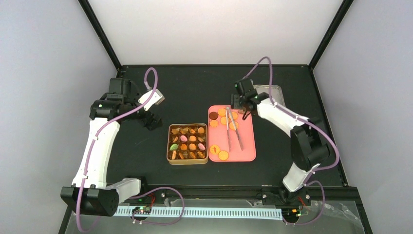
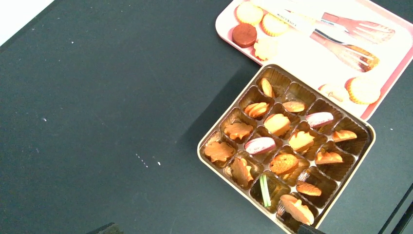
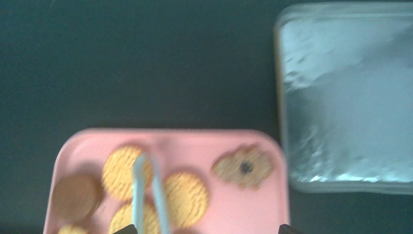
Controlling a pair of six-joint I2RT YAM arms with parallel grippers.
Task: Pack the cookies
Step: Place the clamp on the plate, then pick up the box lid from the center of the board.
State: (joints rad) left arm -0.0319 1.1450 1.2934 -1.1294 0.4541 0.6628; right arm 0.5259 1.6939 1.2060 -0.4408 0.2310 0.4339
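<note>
Cookies laid loose on a pink tray and sorted into a gold tin just beside it, metal tongs rested on the tray, right end effector spread over the tray's far end, left end effector spread above the dark worktop, left of the tin

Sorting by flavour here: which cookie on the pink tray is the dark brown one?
The round cookie in the far left corner of the tray, seen from above; the others on it are golden or pale.

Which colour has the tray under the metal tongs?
The tray is pink, clearest in the top external view.
</note>
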